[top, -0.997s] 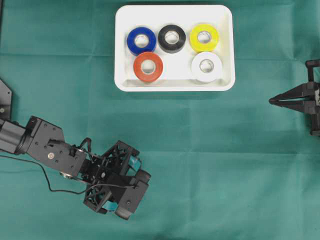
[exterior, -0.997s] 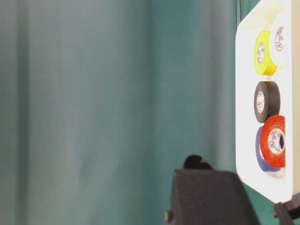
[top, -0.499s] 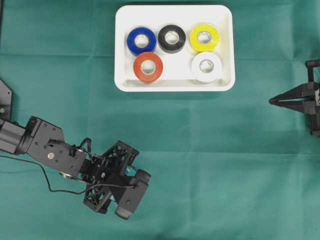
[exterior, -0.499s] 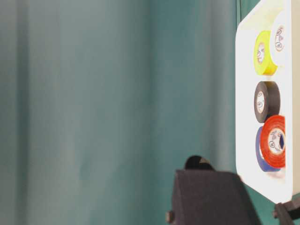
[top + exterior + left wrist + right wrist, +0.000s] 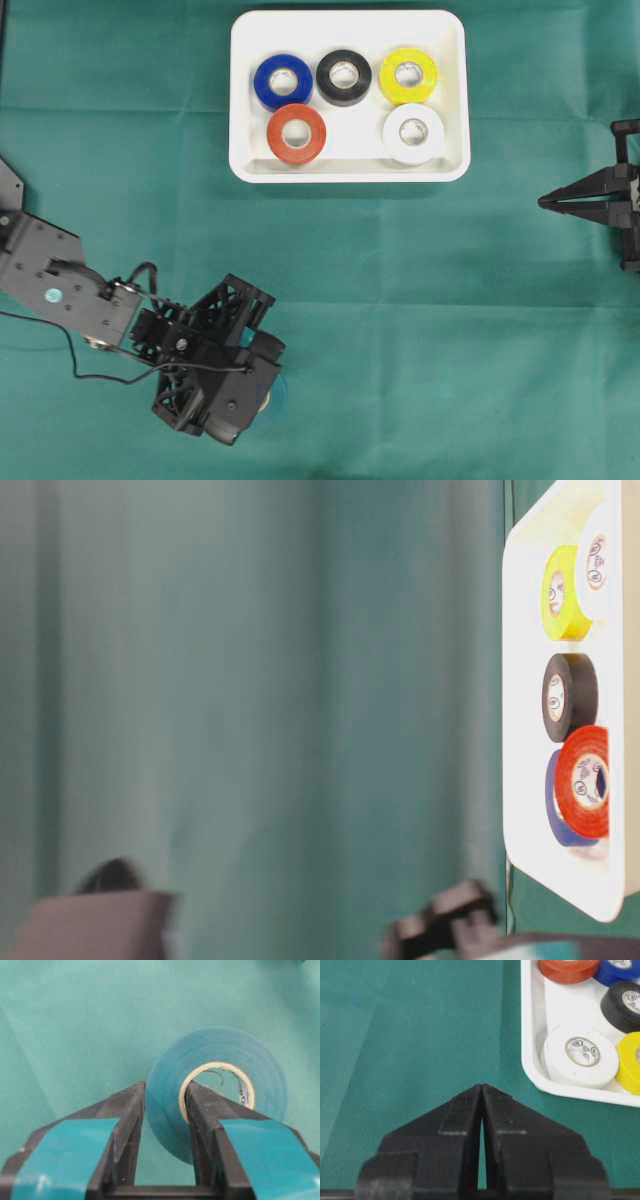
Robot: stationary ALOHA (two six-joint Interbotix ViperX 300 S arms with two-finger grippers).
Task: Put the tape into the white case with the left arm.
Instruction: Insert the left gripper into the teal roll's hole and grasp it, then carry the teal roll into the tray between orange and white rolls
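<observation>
Overhead view showed the left gripper point(image 5: 262, 385) low on the green surface point(image 5: 420, 300), well apart from the white case point(image 5: 349, 165). Left wrist view showed its fingers point(image 5: 131, 1110) clamped on the teal tape roll's point(image 5: 220, 1055) wall, one inside the core; a straight lift seemed wise. Right wrist view showed the right gripper point(image 5: 481, 1091) pinched together, empty.

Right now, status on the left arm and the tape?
Left end effector shut on teal tape, one finger through its core. Right end effector shut, idle. White case holds five rolls. Path clear.

teal tape point(image 5: 220, 1080), white case point(image 5: 240, 100), green cloth point(image 5: 400, 300)
</observation>
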